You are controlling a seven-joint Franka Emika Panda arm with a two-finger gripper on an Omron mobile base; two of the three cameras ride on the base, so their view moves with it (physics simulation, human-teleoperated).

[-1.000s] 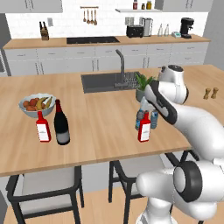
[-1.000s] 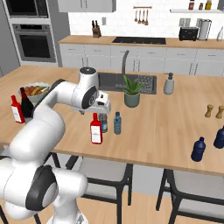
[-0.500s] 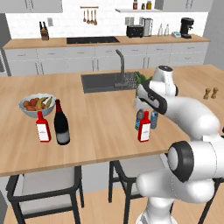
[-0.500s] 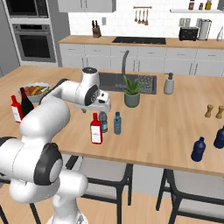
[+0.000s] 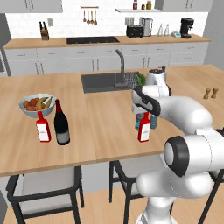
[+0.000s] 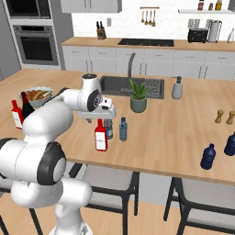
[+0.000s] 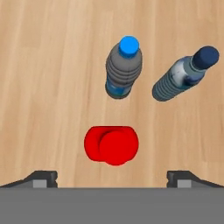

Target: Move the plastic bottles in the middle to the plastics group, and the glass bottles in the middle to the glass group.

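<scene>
The gripper (image 7: 112,177) hung over the counter (image 7: 39,87) with jaws wide and empty, having swung in above the middle cluster over the last second. Directly under it stood the red glass bottle (image 7: 112,144); farther, at twelve and one o'clock, the two plastic bottles (image 7: 124,70), so a first pick looked imminent.

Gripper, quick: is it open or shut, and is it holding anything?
Gripper: open, holding nothing; it hangs above the red glass bottle with a red cap.
</scene>
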